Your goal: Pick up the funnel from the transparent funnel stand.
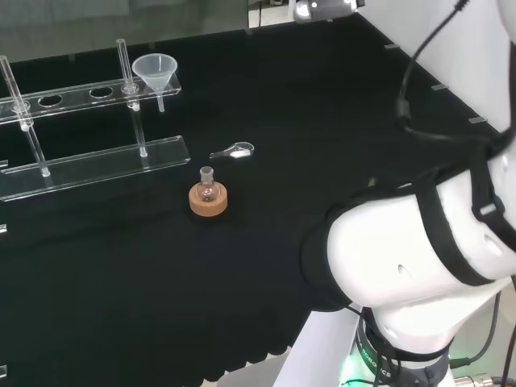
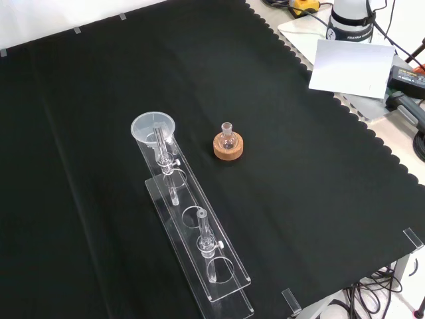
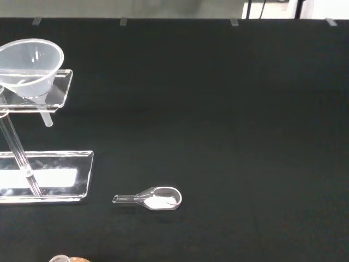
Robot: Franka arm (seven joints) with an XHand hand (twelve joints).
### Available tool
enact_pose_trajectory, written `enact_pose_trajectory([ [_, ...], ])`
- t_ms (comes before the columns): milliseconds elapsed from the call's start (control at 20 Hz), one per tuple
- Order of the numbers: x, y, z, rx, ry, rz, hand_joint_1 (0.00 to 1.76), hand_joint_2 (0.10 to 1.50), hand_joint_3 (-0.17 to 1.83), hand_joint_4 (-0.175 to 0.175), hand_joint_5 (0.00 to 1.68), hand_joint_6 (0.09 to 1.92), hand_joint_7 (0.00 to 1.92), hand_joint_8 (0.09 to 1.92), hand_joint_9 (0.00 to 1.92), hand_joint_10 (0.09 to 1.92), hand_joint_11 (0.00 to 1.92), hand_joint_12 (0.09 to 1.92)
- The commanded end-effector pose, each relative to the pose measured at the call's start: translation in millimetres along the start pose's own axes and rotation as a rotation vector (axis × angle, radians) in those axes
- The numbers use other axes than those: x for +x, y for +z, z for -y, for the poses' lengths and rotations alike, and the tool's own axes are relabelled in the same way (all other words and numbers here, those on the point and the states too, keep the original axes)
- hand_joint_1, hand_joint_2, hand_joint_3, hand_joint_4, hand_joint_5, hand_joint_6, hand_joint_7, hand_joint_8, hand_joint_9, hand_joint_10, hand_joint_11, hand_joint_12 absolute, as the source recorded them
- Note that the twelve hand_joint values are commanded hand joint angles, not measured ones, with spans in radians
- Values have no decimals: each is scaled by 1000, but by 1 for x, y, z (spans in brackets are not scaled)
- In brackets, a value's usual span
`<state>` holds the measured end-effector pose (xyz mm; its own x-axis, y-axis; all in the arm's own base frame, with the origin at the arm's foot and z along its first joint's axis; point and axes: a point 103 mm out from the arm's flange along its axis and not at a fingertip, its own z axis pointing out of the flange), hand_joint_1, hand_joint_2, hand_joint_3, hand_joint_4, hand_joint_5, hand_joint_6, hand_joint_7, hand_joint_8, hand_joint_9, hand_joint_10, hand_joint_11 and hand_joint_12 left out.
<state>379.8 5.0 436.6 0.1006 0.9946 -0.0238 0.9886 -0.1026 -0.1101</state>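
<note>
black-cloth counter [image 1: 322, 121] ahead of me; funnel [image 1: 154, 70] sits upright in the end hole of the transparent funnel stand [image 1: 89, 165]; i can't tell the hand's state.

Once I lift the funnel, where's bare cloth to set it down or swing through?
Head view: bare cloth right of the spoon and in front of the flask, out to the scalloped edge. Crowded on the left, where the funnel sits at the stand's end, with spoon and flask just beside it.
</note>
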Motion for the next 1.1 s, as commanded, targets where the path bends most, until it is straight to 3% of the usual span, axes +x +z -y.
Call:
enact_pose_trajectory([
  [50, 22, 18, -88, 32, -97, 25, 86, 1087, 384, 40, 117, 87, 58, 390, 158, 592, 0, 1330],
  [600, 82, 58, -149, 121, -184, 79, 409, 926, 341, 31, 106, 87, 47, 468, 171, 650, 0, 1381],
  [1100, 127, 74, -175, 216, -196, 147, 549, 790, 382, 28, 67, 87, 0, 449, 159, 710, 142, 1448],
])
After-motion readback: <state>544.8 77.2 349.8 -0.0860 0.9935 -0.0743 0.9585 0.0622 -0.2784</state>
